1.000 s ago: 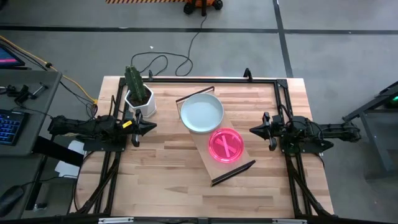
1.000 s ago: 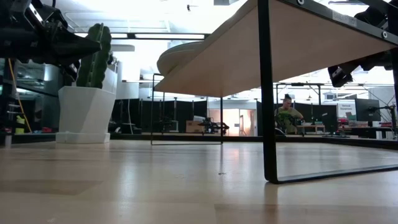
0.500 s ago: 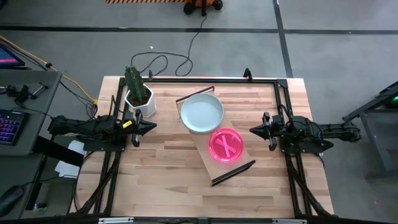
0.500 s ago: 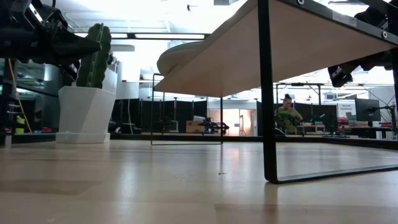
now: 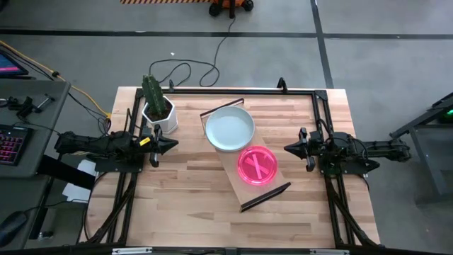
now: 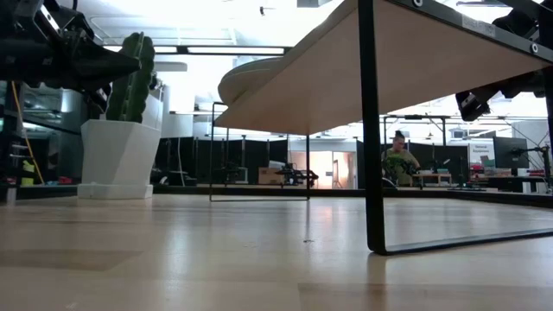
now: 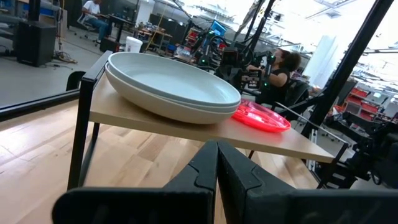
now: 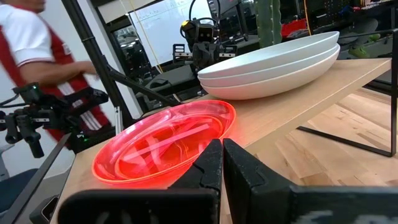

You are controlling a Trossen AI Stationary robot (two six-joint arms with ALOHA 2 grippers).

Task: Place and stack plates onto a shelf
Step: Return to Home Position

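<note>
The shelf (image 5: 244, 159) is a light-wood board on thin dark brackets, lying slantwise in the middle of the table. A stack of pale plates (image 5: 230, 129) rests on its far end. Pink translucent plates (image 5: 257, 166) sit stacked on its near end (image 8: 168, 140). My left gripper (image 5: 170, 144) hovers at the table's left side, shut, pointing toward the shelf. My right gripper (image 5: 288, 149) hovers at the right side, shut, pointing toward the shelf. Neither touches anything.
A white pot with a green cactus (image 5: 157, 106) stands near the table's far left corner, just beyond my left gripper. A dark frame (image 5: 241, 90) runs along the table's far edge and sides. People show in the room beyond (image 7: 277, 65).
</note>
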